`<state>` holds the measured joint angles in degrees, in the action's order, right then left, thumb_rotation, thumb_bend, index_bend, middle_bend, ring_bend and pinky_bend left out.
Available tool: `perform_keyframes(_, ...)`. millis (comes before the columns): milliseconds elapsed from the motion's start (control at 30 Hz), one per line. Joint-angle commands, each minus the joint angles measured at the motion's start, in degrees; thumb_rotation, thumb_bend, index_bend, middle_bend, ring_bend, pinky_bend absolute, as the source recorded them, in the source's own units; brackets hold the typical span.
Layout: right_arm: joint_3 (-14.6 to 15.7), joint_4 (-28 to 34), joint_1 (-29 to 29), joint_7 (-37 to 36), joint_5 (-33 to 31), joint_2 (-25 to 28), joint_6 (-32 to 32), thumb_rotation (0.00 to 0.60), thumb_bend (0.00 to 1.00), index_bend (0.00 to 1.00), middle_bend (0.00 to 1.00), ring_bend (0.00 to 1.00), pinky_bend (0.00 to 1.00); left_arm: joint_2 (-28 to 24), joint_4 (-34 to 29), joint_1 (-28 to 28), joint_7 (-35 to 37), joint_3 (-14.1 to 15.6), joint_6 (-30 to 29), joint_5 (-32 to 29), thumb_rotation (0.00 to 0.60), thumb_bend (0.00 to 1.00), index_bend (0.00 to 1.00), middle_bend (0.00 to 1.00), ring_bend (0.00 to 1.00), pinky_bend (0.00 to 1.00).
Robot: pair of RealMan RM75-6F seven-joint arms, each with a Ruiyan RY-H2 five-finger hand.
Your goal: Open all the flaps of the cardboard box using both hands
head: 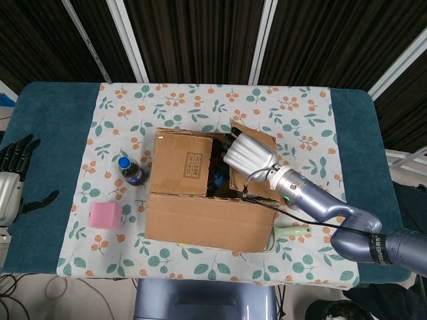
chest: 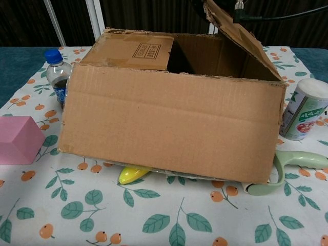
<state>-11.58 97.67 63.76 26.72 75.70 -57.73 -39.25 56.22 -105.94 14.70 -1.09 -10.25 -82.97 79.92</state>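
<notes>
The cardboard box (head: 200, 223) stands mid-table. Its near flap (chest: 169, 123) hangs down the front. The left top flap (head: 183, 165) with the printed label lies flat. The right top flap (chest: 238, 36) is tilted up steeply, and my right hand (head: 250, 152) grips its inner edge, fingers hooked under it. The dark inside of the box (chest: 197, 54) shows between the two flaps. In the chest view this hand is above the frame. My left hand (head: 17, 180) hovers over the table's left end, fingers spread, holding nothing.
A blue-capped bottle (head: 131, 171) stands against the box's left side, a pink cube (head: 107, 215) nearer the front. A white can (chest: 306, 110) and a pale green handled tool (chest: 289, 164) lie right of the box. Something yellow (chest: 132, 174) pokes out under the front flap.
</notes>
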Motion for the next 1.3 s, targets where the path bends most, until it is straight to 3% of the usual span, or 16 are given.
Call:
perform_keyframes(33, 0.0, 1.1, -0.2, 0.8, -1.0, 1.4, 0.3, 0.6, 1.0, 0.53, 0.41, 0.25, 0.26, 0.0, -0.1, -0.1, -0.1, 0.0, -0.2, 0.2, 0.6, 0.15, 0.0, 0.0, 0.0, 0.05)
perform_keyframes(1300, 0.2, 13.1, -3.6, 3.6, -4.4, 13.8, -1.5, 0.6, 1.0, 0.53, 0.4, 0.24, 0.26, -0.6, -2.0, -0.4, -0.2, 0.4, -0.7, 2.6, 0.6, 0.15, 0.0, 0.0, 0.0, 0.05)
